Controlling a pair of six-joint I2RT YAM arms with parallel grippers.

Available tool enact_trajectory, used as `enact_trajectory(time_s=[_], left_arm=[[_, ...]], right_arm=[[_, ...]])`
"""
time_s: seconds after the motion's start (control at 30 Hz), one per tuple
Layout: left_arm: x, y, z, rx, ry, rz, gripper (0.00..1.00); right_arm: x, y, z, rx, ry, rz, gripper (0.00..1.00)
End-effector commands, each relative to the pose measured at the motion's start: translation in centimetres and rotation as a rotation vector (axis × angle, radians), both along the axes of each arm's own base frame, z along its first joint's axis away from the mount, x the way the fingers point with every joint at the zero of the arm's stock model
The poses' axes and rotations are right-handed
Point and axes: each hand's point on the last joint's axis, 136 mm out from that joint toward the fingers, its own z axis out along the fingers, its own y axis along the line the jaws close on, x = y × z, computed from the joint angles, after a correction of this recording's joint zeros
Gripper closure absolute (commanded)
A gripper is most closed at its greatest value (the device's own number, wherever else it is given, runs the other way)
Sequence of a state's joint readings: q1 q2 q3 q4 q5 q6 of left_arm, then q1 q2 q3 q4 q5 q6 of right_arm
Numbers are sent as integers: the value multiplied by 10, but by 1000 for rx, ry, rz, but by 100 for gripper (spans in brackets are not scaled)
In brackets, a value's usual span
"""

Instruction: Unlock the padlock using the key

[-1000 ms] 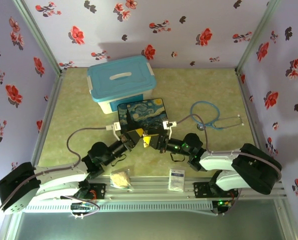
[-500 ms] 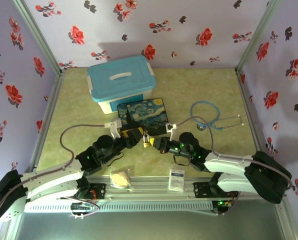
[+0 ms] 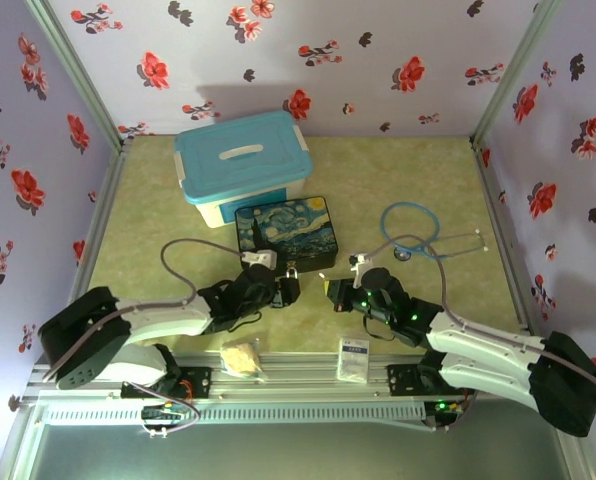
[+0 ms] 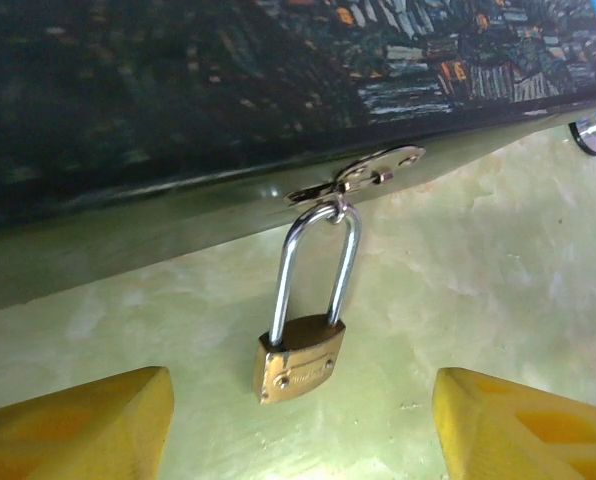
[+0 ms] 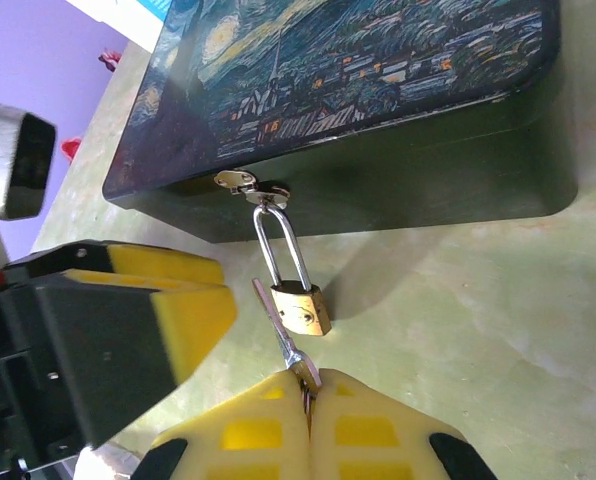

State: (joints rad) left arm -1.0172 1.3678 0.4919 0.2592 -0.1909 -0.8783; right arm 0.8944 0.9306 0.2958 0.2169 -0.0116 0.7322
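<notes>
Your right gripper [image 5: 309, 392] pinches the key [image 5: 277, 318], its tip a few centimetres to the right of the padlock [image 5: 302, 306]. Your left gripper [image 4: 303, 425] stands spread, one finger at each side of the padlock, not touching it.

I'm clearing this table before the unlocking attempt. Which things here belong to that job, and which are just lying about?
For the job:
- padlock, hanging from the printed box
- key, pinched in the right gripper

Lying about:
- blue-lidded tub
- stethoscope
- white sachet
- yellowish packet
</notes>
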Motion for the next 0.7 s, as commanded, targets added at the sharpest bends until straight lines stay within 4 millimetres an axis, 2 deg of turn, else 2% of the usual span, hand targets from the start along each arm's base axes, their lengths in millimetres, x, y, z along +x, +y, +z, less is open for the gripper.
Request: enact_trajectory(time_s=[0.0, 0.23, 0.57, 0.67], left_arm=[[4, -11, 2, 13, -40, -37, 33], [7, -17, -20, 88, -19, -66, 42], [5, -26, -38, 102, 1, -76, 55], [2, -32, -45, 102, 14, -83, 56]], right_arm=[[-2, 2, 8, 61, -35, 19, 100], [-2, -4, 1, 15, -34, 5, 100], [-2, -10, -4, 2, -36, -7, 100], [-3, -10, -5, -2, -30, -7, 100]])
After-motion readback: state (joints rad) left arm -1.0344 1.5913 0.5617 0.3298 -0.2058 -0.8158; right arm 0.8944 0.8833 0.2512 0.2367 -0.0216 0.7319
